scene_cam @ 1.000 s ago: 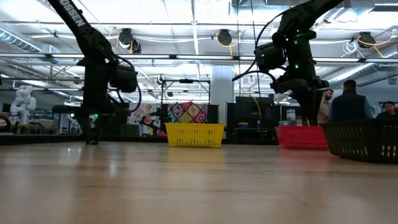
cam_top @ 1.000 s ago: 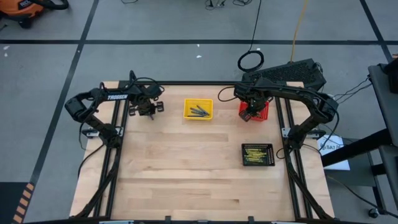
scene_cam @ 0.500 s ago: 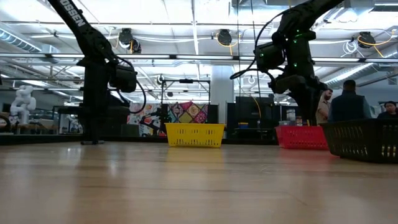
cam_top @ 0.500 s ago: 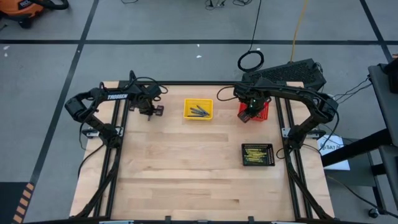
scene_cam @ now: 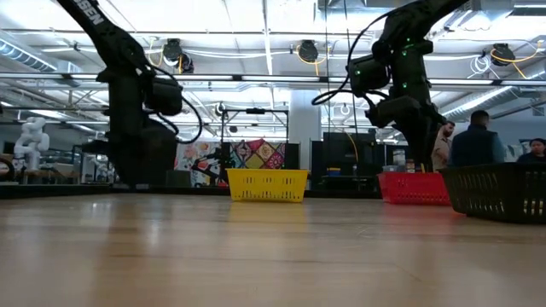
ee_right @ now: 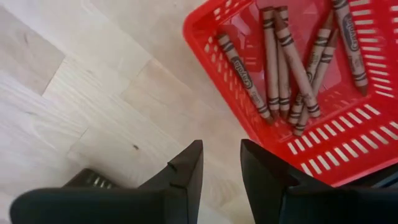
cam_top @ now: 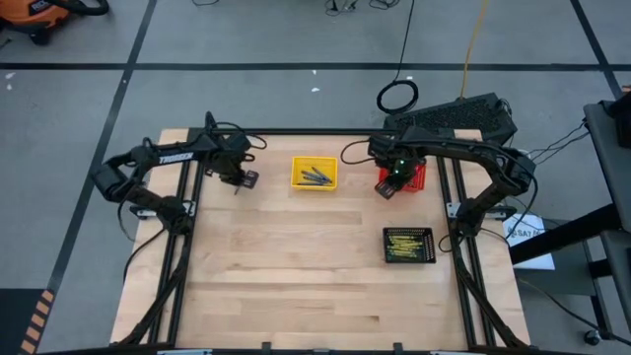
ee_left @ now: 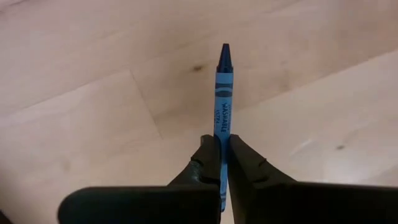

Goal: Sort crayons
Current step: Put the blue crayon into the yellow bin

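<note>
My left gripper (ee_left: 222,142) hangs over the table's far left (cam_top: 240,177), shut on a blue crayon (ee_left: 222,93). My right gripper (ee_right: 221,155) stands open with nothing between its fingers. It hovers over bare wood beside the near-left rim of the red basket (ee_right: 249,127), at the far right (cam_top: 394,180). Several brown crayons (ee_right: 286,62) lie in the red basket. Blue-grey crayons (cam_top: 315,177) lie in the yellow basket (cam_top: 296,174). Yellow crayons (cam_top: 406,245) fill the black basket (cam_top: 431,245). My left gripper pinches the blue crayon between its two fingers (ee_left: 208,158), on the wrapped blunt half (ee_left: 222,132). The fingers come from above, pointing down, and lie across the crayon. The pointed tip (ee_left: 224,51) sticks out beyond them. No part of the crayon visibly rests on the wood.
The three baskets stand in the table's far and right part, and bare wood (cam_top: 296,276) takes up the middle and near side. A black case (cam_top: 463,113) and a cable coil (cam_top: 397,97) lie behind the far edge. People (scene_cam: 478,141) stand in the room beyond.
My left gripper has shut on the blue crayon, rolled about its downward axis and risen a little from the table, taking the crayon with it. My right gripper stays open by the red basket.
</note>
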`<action>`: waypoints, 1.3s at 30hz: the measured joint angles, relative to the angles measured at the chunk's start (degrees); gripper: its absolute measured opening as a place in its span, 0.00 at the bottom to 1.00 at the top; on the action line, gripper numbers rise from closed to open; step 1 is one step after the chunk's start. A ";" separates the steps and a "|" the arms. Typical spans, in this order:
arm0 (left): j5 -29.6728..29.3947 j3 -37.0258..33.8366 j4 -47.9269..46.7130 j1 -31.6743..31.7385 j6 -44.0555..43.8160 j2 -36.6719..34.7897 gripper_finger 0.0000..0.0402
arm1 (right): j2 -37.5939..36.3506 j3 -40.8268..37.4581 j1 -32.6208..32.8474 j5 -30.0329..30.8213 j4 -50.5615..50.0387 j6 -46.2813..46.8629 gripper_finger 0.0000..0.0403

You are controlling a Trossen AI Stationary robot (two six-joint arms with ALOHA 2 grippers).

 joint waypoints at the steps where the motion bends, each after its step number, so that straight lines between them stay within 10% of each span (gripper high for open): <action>1: 0.09 0.00 -0.14 -0.18 0.00 -0.66 0.00 | 0.00 0.00 0.28 0.02 0.04 0.00 0.23; 19: 9.65 0.17 5.13 -9.92 2.40 -14.34 0.00 | 0.00 0.00 14.74 -22.40 19.17 -1.94 0.23; 39: 9.55 0.28 37.37 -34.97 0.91 -16.50 0.00 | 0.00 0.00 42.38 -15.36 38.24 8.03 0.23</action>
